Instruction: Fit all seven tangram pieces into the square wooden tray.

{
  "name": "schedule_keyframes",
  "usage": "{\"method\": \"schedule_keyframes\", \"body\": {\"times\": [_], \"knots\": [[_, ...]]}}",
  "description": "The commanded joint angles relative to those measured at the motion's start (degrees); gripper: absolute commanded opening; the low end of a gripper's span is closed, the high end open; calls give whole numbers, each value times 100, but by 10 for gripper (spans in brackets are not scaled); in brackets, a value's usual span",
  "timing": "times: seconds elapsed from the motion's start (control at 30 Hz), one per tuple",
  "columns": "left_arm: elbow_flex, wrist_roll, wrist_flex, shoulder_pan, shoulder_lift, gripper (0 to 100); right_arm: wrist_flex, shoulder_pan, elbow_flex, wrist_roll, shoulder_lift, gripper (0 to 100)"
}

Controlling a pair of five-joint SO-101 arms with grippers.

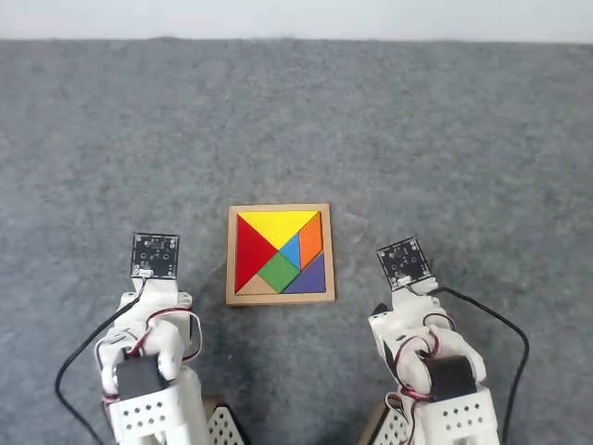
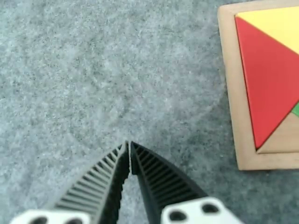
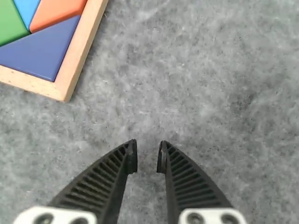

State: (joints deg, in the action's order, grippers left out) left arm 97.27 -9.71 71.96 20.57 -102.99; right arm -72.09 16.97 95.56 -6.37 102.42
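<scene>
**A:** Item: wooden tray, mid-table between the arms, six coloured pieces seated flush.

**B:** And the seventh?

**A:** A tan triangle fills the tray corner nearest the left arm. Whether it is a piece or bare floor cannot be told.

**B:** Grippers?

**A:** The left gripper has its jaws closed and empty; the right gripper has its jaws narrowly apart and empty. Recommended: check that corner first and disturb nothing seated.

I count one square wooden tray and six coloured pieces: yellow triangle, red triangle, light-blue triangle, indigo triangle, green square, orange parallelogram. At its seven o'clock, one pale triangle, piece or gap unclear. My grippers number two: left gripper, right gripper.
</scene>
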Motion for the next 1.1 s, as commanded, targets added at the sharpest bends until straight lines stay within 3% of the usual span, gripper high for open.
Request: {"method": "schedule_keyframes", "body": {"times": [0.0, 1.07], "knots": [[-84, -35, 35, 35, -105, 12, -48, -57, 97, 35, -13, 92], [-84, -35, 35, -44, -97, 12, -48, -31, 97, 26, -13, 92]]}}
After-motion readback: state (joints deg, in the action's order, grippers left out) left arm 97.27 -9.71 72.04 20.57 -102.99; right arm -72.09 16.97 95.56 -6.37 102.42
